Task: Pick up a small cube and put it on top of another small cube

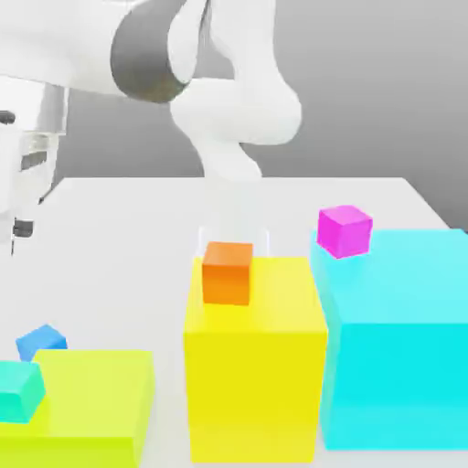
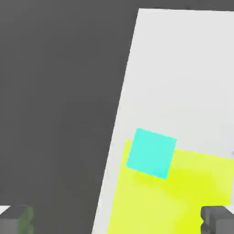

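Note:
The small cube (image 1: 41, 341), plain bright blue, rests on the white table just behind the low lime block (image 1: 87, 402) at the exterior view's left. A small teal cube (image 1: 18, 388) sits on that lime block's near left corner. My gripper (image 1: 20, 228) hangs high at the exterior view's left edge, well above both cubes. In the hand view my gripper (image 2: 118, 221) is open with nothing between its fingertips (image 2: 217, 219). Beneath it lie the teal cube (image 2: 151, 152) and the lime block (image 2: 178, 196).
A small orange cube (image 1: 227, 271) tops a tall yellow block (image 1: 256, 366) in the middle. On the exterior view's right a magenta cube (image 1: 345, 229) sits on a tall cyan block (image 1: 402, 338). The table edge (image 2: 119, 119) borders dark floor.

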### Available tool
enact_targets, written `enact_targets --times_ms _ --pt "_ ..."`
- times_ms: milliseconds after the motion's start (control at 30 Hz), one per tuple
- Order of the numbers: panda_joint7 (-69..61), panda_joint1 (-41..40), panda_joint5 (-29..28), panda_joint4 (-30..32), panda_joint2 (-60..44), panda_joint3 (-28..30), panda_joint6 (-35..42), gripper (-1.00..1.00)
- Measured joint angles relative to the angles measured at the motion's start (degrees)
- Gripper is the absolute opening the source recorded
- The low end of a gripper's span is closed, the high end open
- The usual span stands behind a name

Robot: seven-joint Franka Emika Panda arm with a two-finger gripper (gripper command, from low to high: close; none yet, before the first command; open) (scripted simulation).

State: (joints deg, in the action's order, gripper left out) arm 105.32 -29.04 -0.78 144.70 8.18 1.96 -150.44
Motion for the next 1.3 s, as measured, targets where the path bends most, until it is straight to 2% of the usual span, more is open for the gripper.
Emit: enact_targets --times_ms 300,500,533,733,967,1300 --pt "20.5 -7.4 2.6 4.9 -14.4 4.4 -7.1 0.00" --pt "20.6 -9.5 6.9 3.9 -26.2 2.7 -16.0 0.00" --pt "20.4 -10.0 7.3 3.6 -27.8 2.2 -17.3 -1.00" --pt "20.2 -10.2 7.4 3.4 -28.6 1.9 -18.1 -1.00" --pt "22.7 -8.5 3.6 4.9 -17.4 4.1 -8.4 -1.00" --pt "9.3 -2.2 1.0 -14.5 -14.0 -2.2 14.3 -1.00"
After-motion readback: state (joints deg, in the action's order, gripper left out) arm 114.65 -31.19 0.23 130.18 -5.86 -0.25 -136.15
